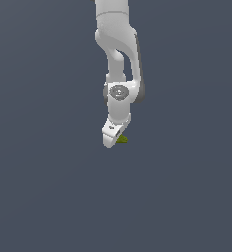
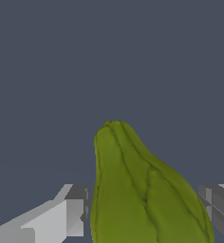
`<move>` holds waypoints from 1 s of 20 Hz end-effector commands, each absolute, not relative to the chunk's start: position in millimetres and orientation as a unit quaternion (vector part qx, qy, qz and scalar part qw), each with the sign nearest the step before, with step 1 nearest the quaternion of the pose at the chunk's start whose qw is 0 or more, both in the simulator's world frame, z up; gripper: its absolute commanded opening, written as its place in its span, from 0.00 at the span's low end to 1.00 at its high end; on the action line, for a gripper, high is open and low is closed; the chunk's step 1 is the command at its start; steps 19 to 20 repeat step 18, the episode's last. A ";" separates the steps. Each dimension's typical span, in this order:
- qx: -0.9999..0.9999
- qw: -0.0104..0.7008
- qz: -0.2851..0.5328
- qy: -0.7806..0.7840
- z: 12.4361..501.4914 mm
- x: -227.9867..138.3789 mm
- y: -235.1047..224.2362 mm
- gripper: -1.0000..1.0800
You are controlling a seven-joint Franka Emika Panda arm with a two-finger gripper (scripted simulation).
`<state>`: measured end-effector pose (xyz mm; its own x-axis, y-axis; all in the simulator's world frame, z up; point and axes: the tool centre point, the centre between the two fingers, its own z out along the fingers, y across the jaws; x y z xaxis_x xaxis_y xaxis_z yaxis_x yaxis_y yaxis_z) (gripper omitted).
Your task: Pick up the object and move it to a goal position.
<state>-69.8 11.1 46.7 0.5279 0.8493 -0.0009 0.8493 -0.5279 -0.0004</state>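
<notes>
The object (image 1: 122,139) is a tiny yellow-green lump at the tip of my white gripper (image 1: 116,139), near the middle of the exterior view. In the wrist view the object (image 2: 142,190) is a ribbed, yellow-green wedge that fills the gap between my two fingers. My gripper (image 2: 143,211) has one finger (image 2: 75,211) against one flank and the other finger (image 2: 217,209) against the other flank. The jaws are closed onto the object. Its lower end is cut off by the frame edge.
A plain dark grey-blue surface fills both views. The white arm (image 1: 119,59) comes down from the top of the exterior view and the hand is tilted. Nothing else shows.
</notes>
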 end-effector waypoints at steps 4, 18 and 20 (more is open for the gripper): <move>0.874 0.000 0.000 0.486 51.9 -48.3 63.0 0.00; 0.874 0.000 0.000 0.486 56.0 -23.7 114.0 0.00; 0.874 0.000 0.000 0.486 56.0 -23.7 114.0 0.00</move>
